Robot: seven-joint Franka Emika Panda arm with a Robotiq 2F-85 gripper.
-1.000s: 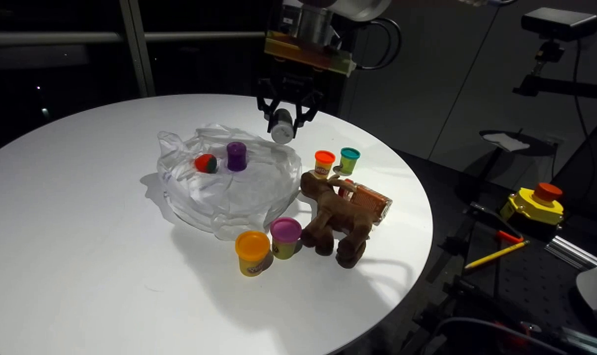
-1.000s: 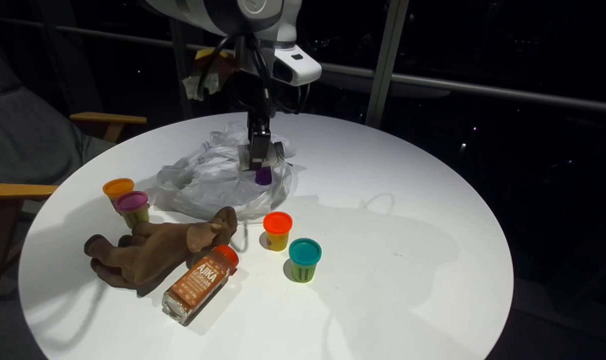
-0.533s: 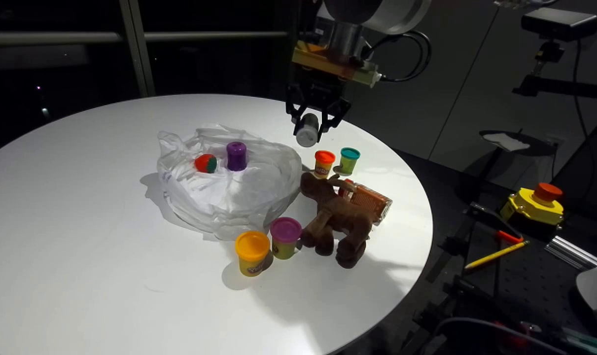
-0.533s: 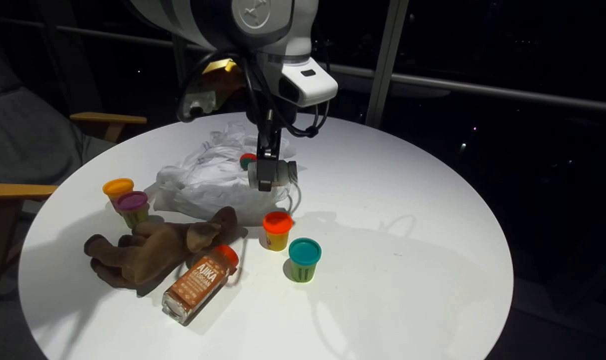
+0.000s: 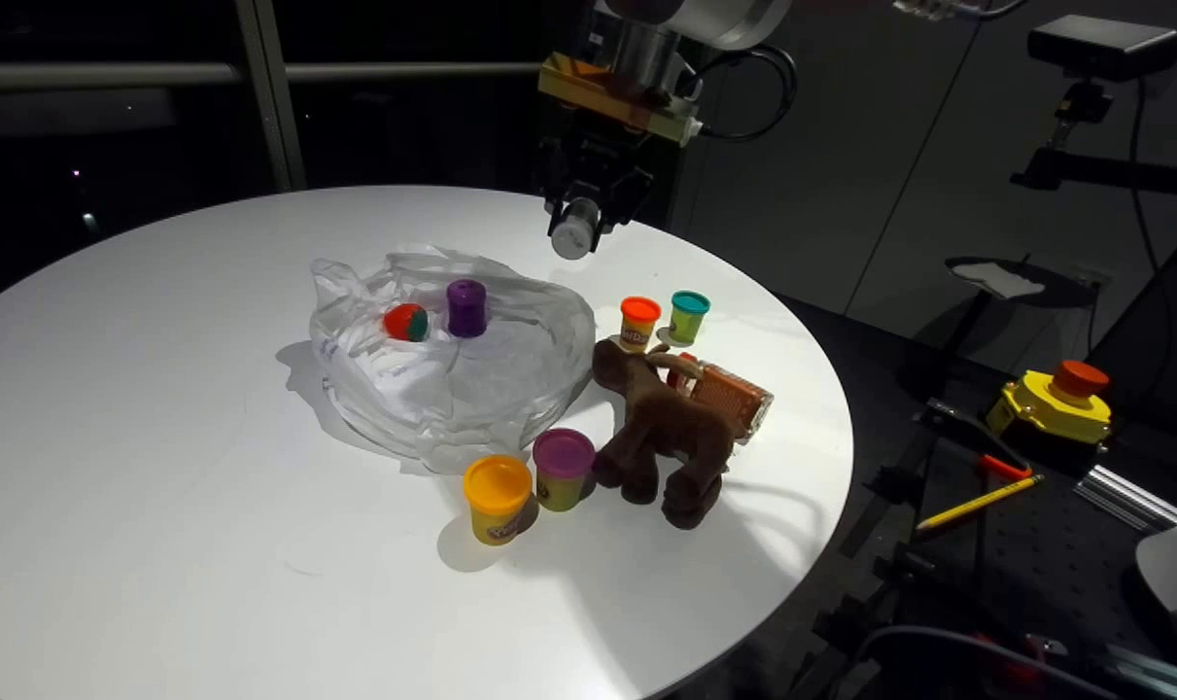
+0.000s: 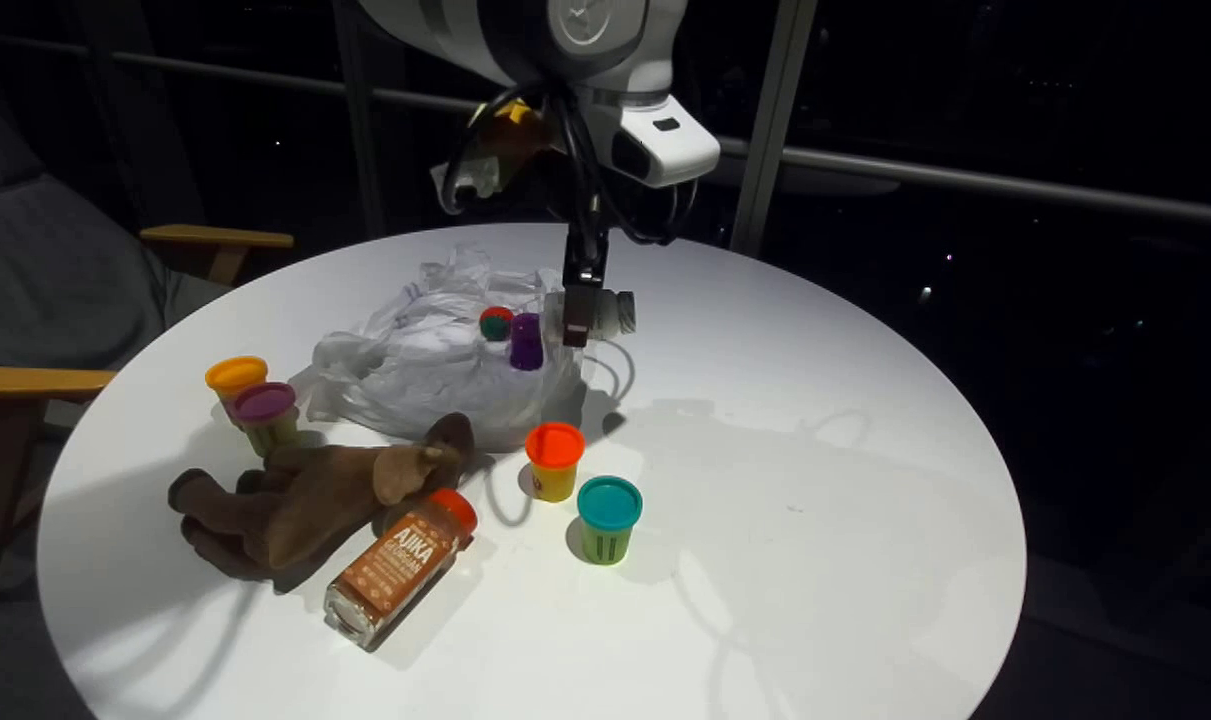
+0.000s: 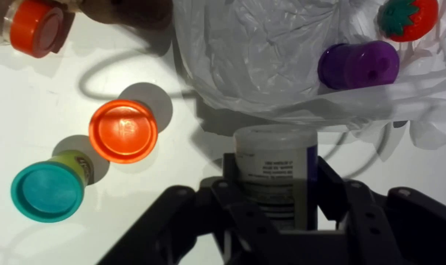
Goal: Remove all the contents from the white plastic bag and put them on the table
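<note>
Mostly done, I judge. Plush toy, spice jar, 4 tubs out on the table, roughly 3 to 6 o'clock from the white plastic bag in an exterior view. My gripper is clamped round a white-capped bottle, held up between 1 and 2 o'clock, not set down yet. 2 left on the bag: strawberry, purple container. Deeper down: can't tell.

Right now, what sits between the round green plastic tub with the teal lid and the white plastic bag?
A round yellow plastic tub with a red-orange lid stands between the teal-lidded tub and the bag in all three views.
</note>
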